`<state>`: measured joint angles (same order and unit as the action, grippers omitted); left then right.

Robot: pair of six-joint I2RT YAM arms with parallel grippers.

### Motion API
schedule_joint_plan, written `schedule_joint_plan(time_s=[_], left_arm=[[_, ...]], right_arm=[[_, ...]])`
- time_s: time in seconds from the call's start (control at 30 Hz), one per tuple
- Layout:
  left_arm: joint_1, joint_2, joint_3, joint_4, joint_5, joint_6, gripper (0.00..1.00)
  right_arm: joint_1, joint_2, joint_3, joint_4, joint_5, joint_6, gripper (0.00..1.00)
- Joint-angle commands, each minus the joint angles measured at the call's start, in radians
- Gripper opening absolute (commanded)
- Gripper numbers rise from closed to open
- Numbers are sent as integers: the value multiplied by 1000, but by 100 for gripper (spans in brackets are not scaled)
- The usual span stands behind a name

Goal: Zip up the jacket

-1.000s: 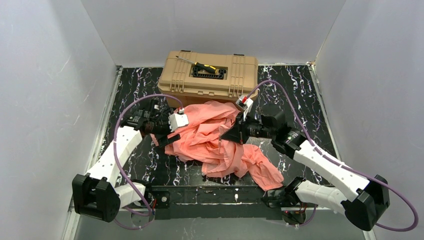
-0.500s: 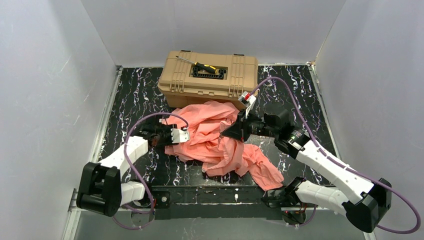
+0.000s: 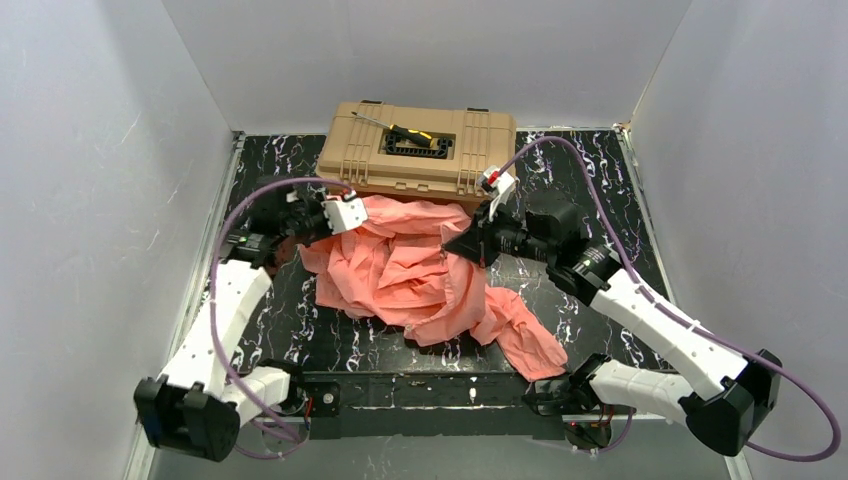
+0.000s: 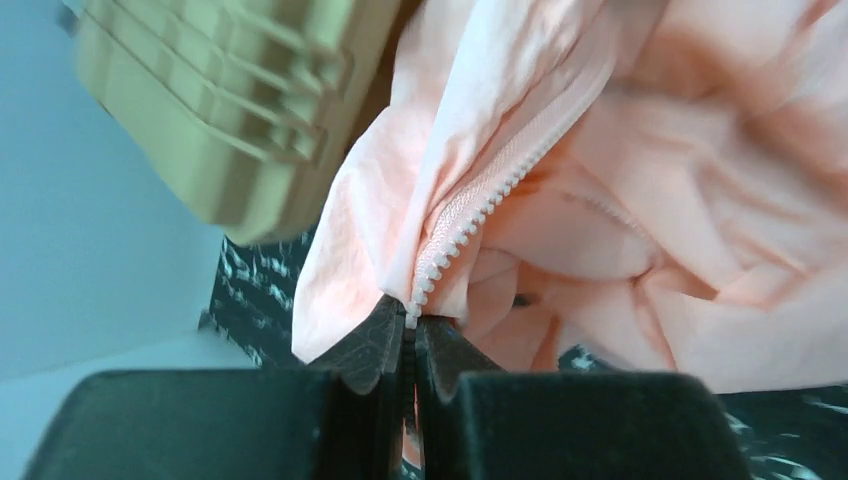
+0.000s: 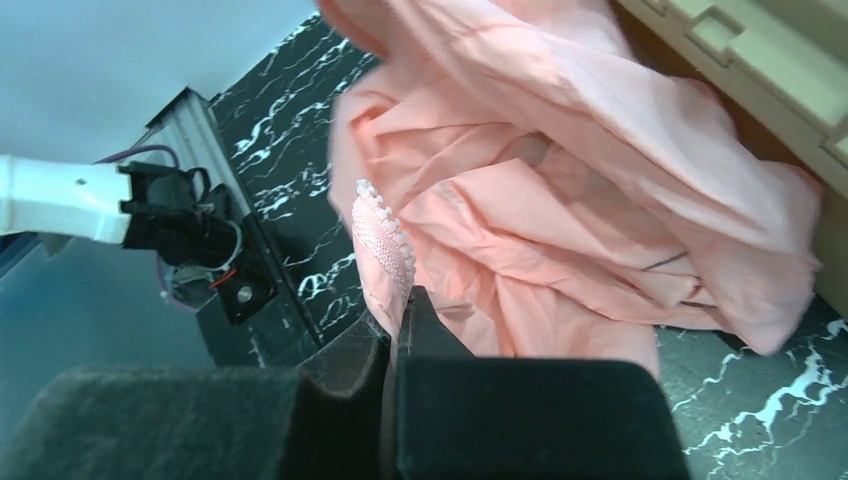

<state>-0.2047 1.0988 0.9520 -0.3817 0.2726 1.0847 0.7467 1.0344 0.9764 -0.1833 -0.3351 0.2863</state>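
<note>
I have the left tool [image 4: 410, 325] pinched shut on the toothed zipper edge [image 4: 500, 180] of the jacket [image 3: 410, 275], and the right tool [image 5: 395, 318] clamped on another stretch of zipper tape [image 5: 380, 235]. The jacket lies bunched on the surface [image 3: 290, 335], touching the tan toolbox [image 3: 420, 150]. My worry is that the thin fabric slides out of either pinch if I pull hard, or the halves come up twisted and won't mate.

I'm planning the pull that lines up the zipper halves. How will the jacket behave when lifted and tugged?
Probably floppy: the jacket lies crumpled in deep folds and hangs limp from the left gripper pinching it. Likely light: the thin fabric bunches freely. The zipper edge seems slightly stiffer, running fairly straight from the pinch.
</note>
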Motion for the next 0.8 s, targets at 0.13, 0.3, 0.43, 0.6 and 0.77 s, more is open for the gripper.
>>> schedule_joint_plan(time_s=[0.13,0.3,0.43,0.6,0.77], left_arm=[[-97,-107,356,-523,611,-376,0],[-400,-67,355,-322,481,-629,0],[-490,54,363,-197,373,-784,6],[-507,148,370,-144,467,-907,78],[-505,75,350,-333,470,-694,96]], right_arm=[[-70,62,26,107,104,-27,1],[-90,65,1,165,141,-3,1],[-93,35,-21,164,216,-3,1],[-107,8,-51,140,270,-7,1],[-114,5,-67,130,290,-15,1]])
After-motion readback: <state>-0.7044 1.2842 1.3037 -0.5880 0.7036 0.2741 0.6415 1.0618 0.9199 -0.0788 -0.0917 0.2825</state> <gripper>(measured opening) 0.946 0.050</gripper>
